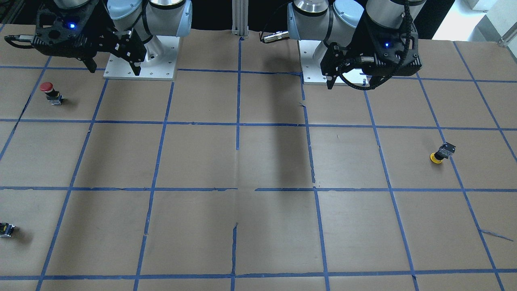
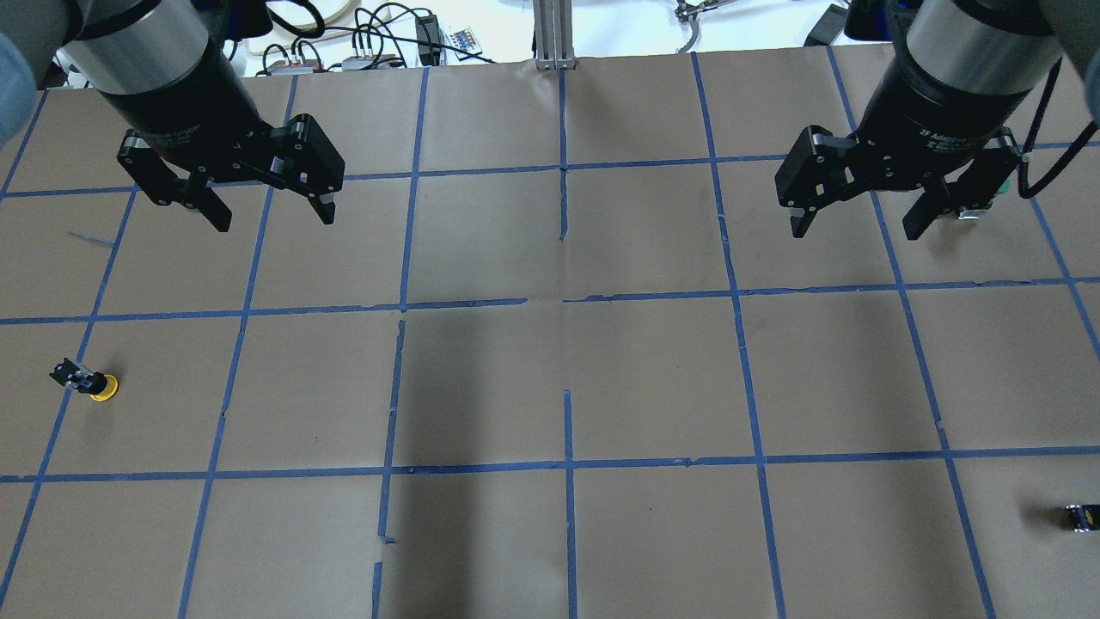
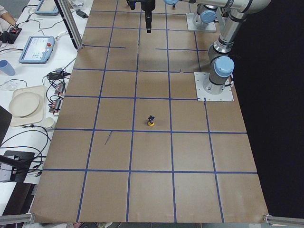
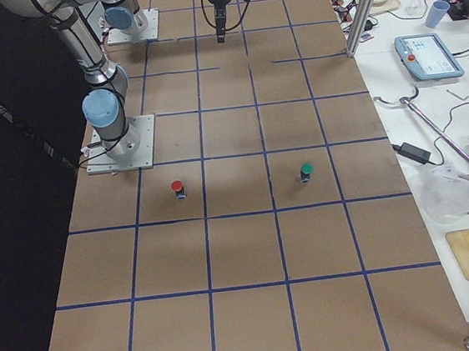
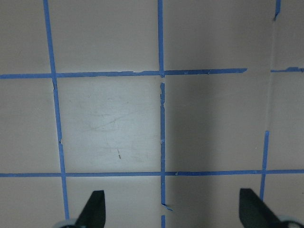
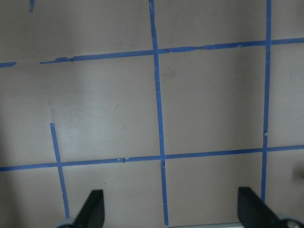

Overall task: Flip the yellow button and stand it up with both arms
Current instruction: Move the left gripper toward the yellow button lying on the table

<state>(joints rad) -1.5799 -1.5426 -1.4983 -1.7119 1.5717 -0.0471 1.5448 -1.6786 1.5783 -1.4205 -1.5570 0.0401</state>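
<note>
Yellow button cap-down (axis upright)

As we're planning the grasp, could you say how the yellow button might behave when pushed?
The yellow button looks small and rigid, so probably light and easily shoved. It seems to lean on its round cap, base tilted up, so a nudge may roll or topple it.

My left pincer and right pincer hung well apart above the table. The cap-down button sat far out on my left. On my right, the cap-up button stood near that arm's base plate, and the small block lay farther forward by the edge.
</note>
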